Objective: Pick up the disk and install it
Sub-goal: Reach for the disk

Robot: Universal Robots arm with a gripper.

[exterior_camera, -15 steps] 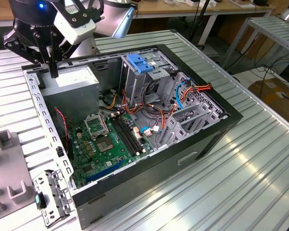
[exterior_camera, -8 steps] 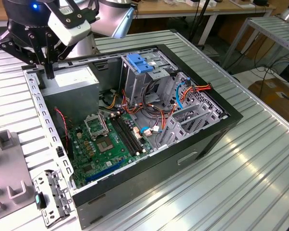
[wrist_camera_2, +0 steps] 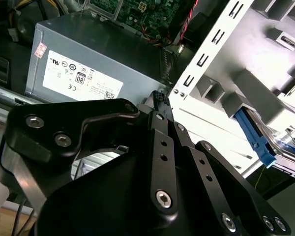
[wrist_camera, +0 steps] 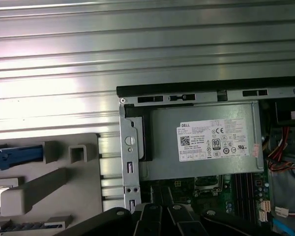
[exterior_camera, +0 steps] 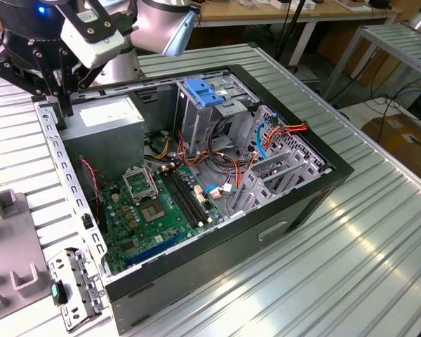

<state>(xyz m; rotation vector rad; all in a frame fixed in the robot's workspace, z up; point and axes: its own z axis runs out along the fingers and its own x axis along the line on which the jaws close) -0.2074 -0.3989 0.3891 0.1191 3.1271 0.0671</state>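
gripper [exterior_camera: 64, 98]: hangs over the case corner, right above the power supply [exterior_camera: 102, 119]. It sits low in both wrist views [wrist_camera_2: 160, 98] [wrist_camera: 162, 216].
gripper state: it is shut. I see nothing in its grasp.
disk [wrist_camera: 17, 156]: sits in the grey fixture tray [wrist_camera: 64, 182], outside the case. Only the blue carrier frame shows clearly. In the second wrist view it is a blue bar among the tray's grey blocks [wrist_camera_2: 255, 140].
disk pose: looks to be on edge in a slot, though I can't be sure. My read is that the blocks hold it at a fixed pose for a repeatable pick.
gap: gripper and disk are apart, no contact. The tray lies just beside the case wall, on the exterior view's left [exterior_camera: 14, 246].
case [exterior_camera: 295, 203]: lies on its side on the ribbed table [exterior_camera: 379, 267] with the open face up. I judge that's so the arm can reach in from above.
inside: green motherboard [exterior_camera: 154, 203] and a grey drive cage [exterior_camera: 196, 123] with a blue clip [exterior_camera: 203, 93] on top. The clip is not the disk.
progress: the disk is not yet picked or installed. I'd call this the early approach stage.
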